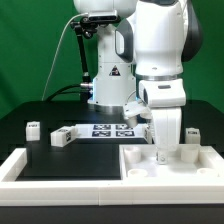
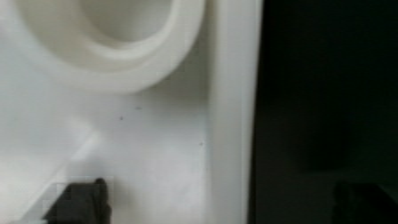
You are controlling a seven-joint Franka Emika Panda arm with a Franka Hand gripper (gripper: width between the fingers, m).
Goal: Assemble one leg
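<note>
**A:** What worries us most from here?

**B:** The end effector point(image 1: 162, 150) hangs low over the tray point(image 1: 175, 182), at the lower right of the exterior view. In the wrist view the tray's wall point(image 2: 222, 120) runs through the space between the fingertips point(image 2: 80, 203). We judge that if the arm presses lower while off-line, a fingertip could land on top of the wall and shove or tip the tray across the bench point(image 1: 70, 155).

**A:** And the leg?

**B:** A leg point(image 1: 32, 127) stands upright at the exterior view's left, well apart from the arm. A second leg point(image 1: 192, 133) stands just behind the tray, at the exterior view's right. We think a sideways swing of the wrist could knock that nearer one over, and a toppled leg would be harder to grasp squarely.

**A:** How far open is the end effector?

**B:** Wide. In the wrist view we see both dark fingertips far apart, with the white tray and dark space between them. We see nothing clamped. We cannot tell whether either pad touches the wall.
</note>
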